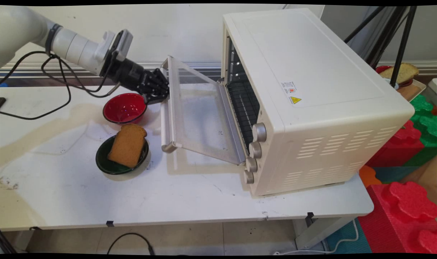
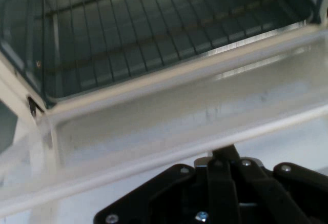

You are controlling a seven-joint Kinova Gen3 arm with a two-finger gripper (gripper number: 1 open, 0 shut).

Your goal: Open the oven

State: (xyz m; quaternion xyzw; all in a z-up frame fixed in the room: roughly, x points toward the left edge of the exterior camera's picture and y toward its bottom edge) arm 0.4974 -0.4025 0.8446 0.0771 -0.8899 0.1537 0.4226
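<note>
The white arm (image 1: pixel 78 48) comes in from the upper left and slopes down toward the right, wrist tilted well downward, black cables (image 1: pixel 56 82) looping beneath it. The black end effector (image 1: pixel 157 90) points rightward. In the hand view only its linkage shows at the bottom edge.

Open oven door (image 1: pixel 200 111) (half-lowered) bars bowls (image 1: pixel 125 108) from rack (image 1: pixel 242 104)

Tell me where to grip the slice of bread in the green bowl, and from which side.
Grip the bread slice across its two flat faces near the raised top crust end, coming from above. It leans tilted in the green bowl, its upper end clear of the rim, so that end is probably freest; the red bowl stands just behind it.
</note>
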